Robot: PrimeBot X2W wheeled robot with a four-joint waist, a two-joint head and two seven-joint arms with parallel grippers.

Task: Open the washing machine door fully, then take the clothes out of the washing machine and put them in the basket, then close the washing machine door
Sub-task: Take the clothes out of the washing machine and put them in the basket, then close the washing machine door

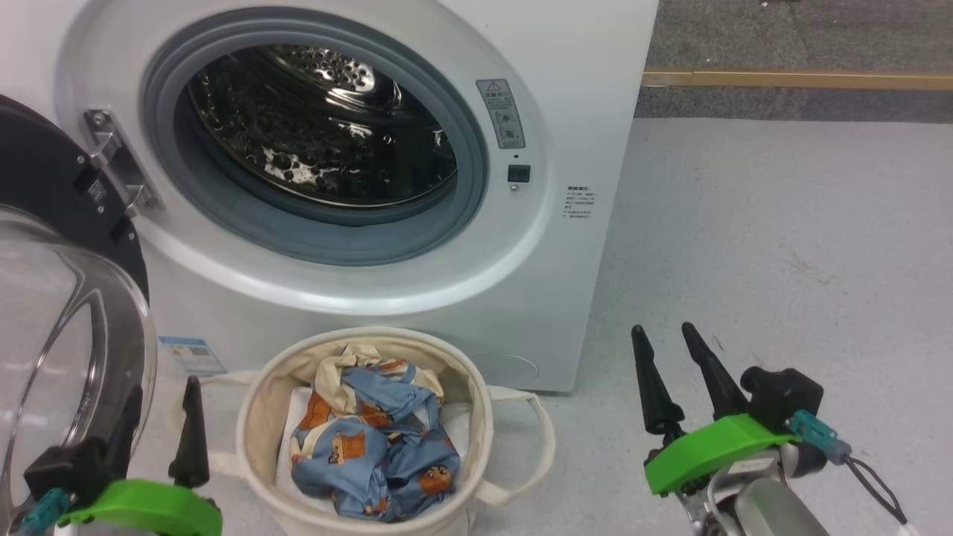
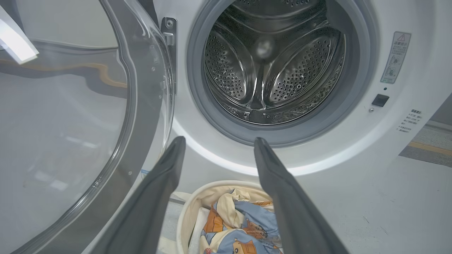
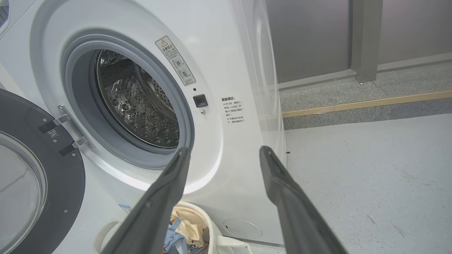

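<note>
Entry: washing machine door (image 1: 37, 164) stood open leftward. Clothes (image 1: 372, 447) lay heaped in basket (image 1: 253, 417). We logged left gripper (image 1: 164, 387) and right gripper (image 1: 661, 327), jaws apart, empty. Hazard: left gripper, beside the glass (image 1: 67, 327), might clip it closing.

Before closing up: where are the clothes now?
In the head view, the clothes lie in the basket at bottom centre, in front of the washing machine.

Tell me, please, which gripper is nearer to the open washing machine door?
Left. The left gripper sits close beside the door, while the right gripper hangs over the floor beyond the basket.
</note>
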